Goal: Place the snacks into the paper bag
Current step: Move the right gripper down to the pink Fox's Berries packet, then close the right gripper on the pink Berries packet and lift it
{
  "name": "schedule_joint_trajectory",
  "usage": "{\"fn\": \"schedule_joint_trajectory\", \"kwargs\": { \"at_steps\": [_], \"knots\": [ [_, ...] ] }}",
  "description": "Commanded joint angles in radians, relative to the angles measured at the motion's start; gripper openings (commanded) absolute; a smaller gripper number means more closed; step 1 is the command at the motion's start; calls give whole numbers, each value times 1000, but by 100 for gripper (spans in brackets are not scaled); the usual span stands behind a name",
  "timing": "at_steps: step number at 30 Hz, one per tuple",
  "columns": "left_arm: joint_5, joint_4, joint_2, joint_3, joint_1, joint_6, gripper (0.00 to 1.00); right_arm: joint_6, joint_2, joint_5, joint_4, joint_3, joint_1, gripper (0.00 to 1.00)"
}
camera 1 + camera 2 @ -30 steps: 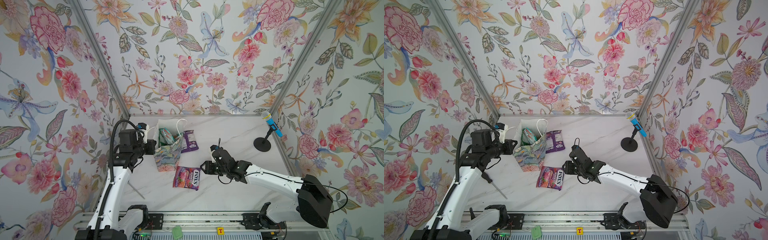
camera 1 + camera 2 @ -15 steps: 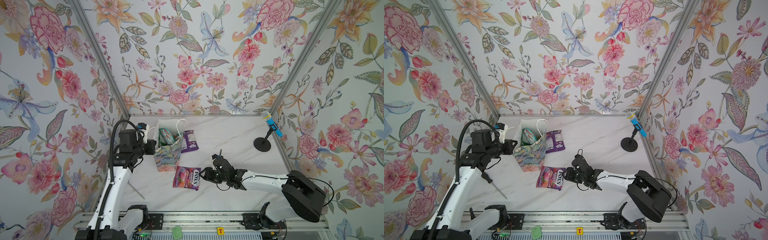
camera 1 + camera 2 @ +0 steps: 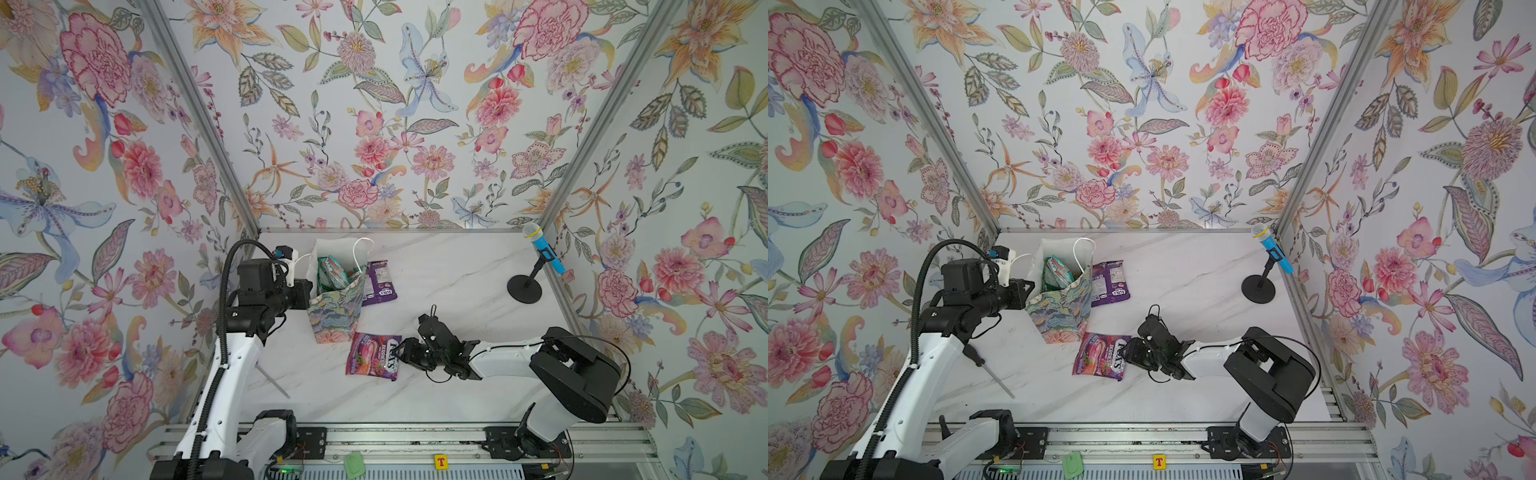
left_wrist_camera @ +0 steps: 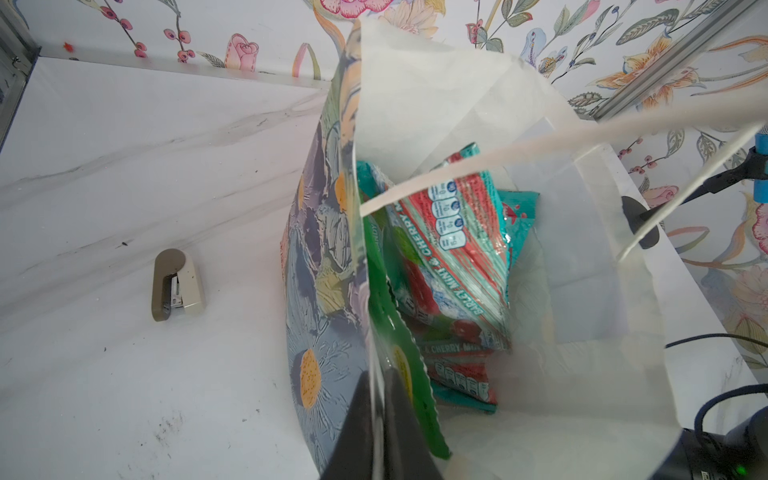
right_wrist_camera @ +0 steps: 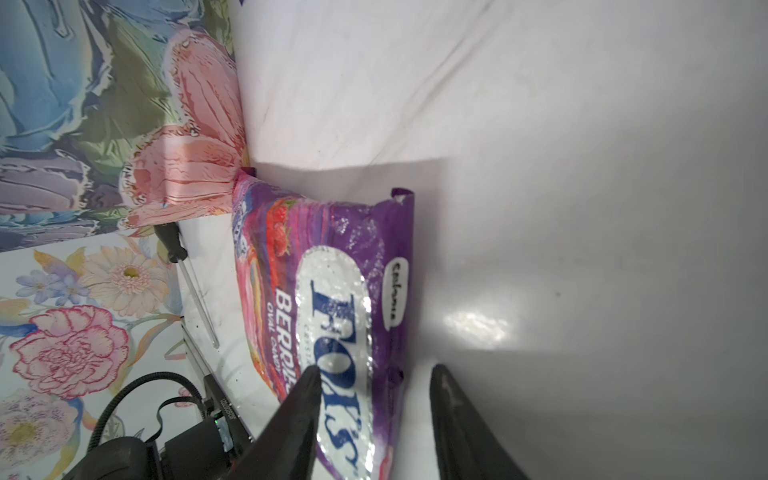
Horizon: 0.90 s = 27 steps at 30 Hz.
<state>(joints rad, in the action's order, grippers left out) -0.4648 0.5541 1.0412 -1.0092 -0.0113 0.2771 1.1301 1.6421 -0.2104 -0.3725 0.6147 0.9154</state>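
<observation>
Your left hand [image 4: 378, 376] clamps the paper bag [image 3: 334, 316] by its wall to prop it open. Your right hand [image 5: 374, 370], spread apart, straddles the purple pouch [image 5: 332, 257] for pickup.

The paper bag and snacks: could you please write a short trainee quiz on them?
1. True or false: the left gripper is shut on the paper bag's wall.
2. In both top views, how many snacks lie on the table outside the bag? A one; B two; C four.
3. Fill in: the right gripper's jaws stand ___ at the FOX'S berries pouch's edge.
Key: 1 true; 2 B (berries pouch, purple pouch); 3 open.
</observation>
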Motion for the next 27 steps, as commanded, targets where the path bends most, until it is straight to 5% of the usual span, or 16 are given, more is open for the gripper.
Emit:
{"fn": "schedule_joint_trajectory", "kwargs": {
  "at_steps": [1, 8, 13, 15, 27],
  "knots": [
    [11, 50, -3, 5, -10, -15, 8, 30, 43, -13, -51, 14, 11, 46],
    [9, 50, -2, 7, -10, -15, 8, 88, 112, -46, -215, 6, 9, 42],
    [9, 52, -6, 7, -10, -15, 8, 109, 85, -49, -293, -13, -10, 9],
    [10, 53, -6, 8, -10, -16, 8, 97, 44, -49, -279, -11, -20, 2],
    [7, 49, -6, 8, -12, -16, 8, -241, -337, 124, 334, 282, -35, 0]
  ]
}}
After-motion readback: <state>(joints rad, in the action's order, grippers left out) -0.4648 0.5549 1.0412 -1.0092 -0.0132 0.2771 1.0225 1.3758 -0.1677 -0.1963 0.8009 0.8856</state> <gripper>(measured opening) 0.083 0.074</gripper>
